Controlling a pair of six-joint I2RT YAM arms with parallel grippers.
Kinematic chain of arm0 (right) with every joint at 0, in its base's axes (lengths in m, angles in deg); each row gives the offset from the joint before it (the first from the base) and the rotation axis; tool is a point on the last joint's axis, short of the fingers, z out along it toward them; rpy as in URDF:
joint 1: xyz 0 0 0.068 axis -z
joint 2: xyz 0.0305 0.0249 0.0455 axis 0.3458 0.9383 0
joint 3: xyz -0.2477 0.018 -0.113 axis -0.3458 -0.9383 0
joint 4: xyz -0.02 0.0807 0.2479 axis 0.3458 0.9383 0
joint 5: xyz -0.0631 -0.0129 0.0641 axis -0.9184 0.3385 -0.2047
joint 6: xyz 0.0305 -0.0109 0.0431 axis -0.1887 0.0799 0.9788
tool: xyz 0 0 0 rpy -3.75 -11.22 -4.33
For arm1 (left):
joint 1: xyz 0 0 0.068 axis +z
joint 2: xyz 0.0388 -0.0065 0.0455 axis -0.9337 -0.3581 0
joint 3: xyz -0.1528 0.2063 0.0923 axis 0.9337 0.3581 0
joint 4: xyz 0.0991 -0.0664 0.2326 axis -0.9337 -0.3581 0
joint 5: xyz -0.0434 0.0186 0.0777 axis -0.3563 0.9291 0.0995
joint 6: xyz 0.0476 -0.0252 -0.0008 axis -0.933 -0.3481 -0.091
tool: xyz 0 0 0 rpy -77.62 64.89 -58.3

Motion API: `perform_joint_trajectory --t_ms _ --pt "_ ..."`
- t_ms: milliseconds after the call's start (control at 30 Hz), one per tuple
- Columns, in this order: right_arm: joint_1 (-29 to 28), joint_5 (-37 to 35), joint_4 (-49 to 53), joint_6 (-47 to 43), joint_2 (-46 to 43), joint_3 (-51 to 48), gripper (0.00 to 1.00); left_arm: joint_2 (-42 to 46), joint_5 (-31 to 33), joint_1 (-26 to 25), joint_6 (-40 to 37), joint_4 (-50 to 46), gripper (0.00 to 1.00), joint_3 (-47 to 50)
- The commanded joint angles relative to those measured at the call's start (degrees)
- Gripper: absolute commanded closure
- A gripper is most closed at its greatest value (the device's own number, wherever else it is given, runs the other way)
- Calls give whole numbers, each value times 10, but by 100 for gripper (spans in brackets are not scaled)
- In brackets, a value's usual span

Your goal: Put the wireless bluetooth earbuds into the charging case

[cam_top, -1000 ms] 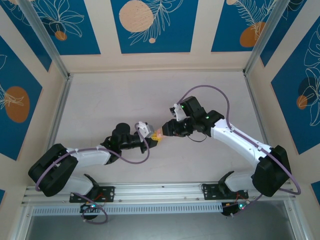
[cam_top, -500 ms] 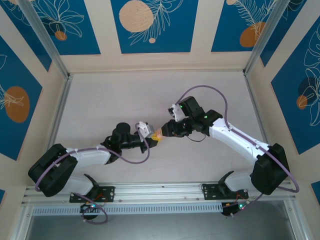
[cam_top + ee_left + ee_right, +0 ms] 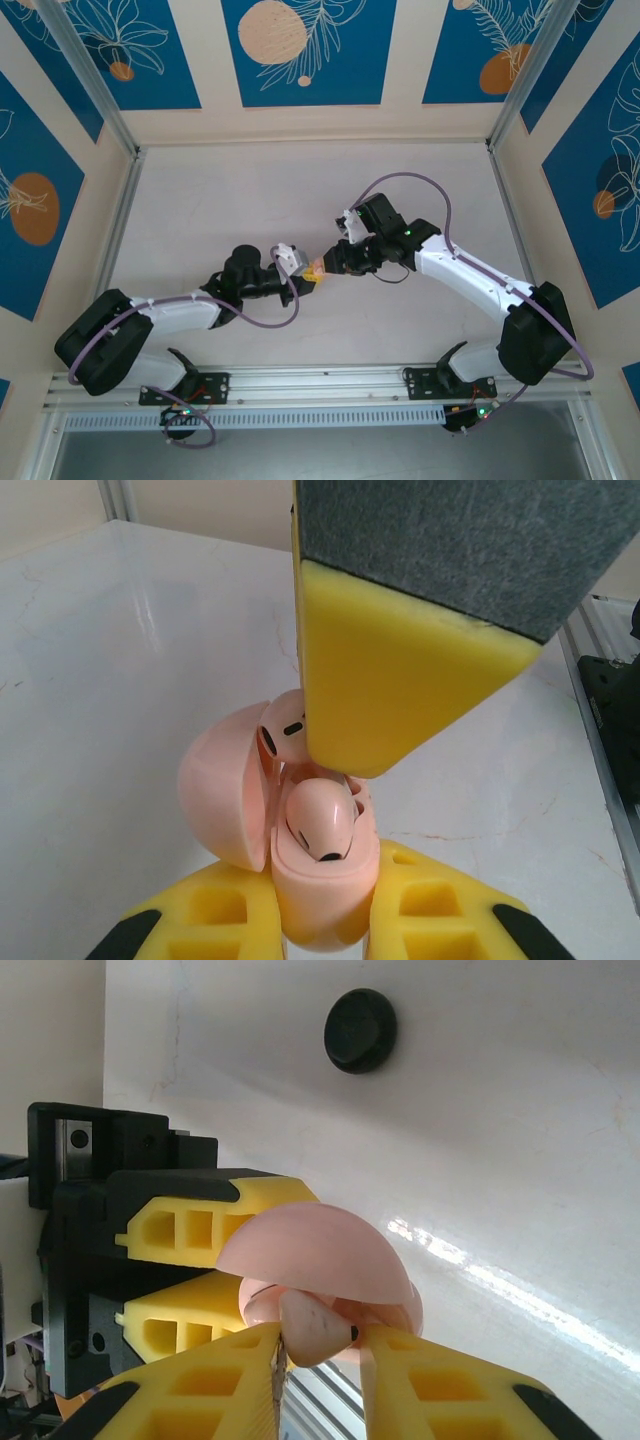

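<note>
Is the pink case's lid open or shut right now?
Open: the pink case has its lid swung back, with a pink earbud showing inside.

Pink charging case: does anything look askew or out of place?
Yes. One pink earbud, pinched by the right gripper, sits tilted and proud of the open case, not seated in its pocket.

A big white table (image 3: 230,200) (a bit shiny) sits inside cream walls with blue panels (image 3: 350,70) that have orange circles (image 3: 272,30) and white leaf drawings, and a silver rail (image 3: 320,380) runs along its near edge.
</note>
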Motion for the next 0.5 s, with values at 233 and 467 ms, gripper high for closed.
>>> perform_joint_trajectory --t_ms 233,467 --pt "-6 15 -13 94 0 1 76 17 -10 -7 -22 -11 87 -19" --pt "-21 17 -22 117 -4 -1 75 21 -6 -8 -29 -20 87 -20"
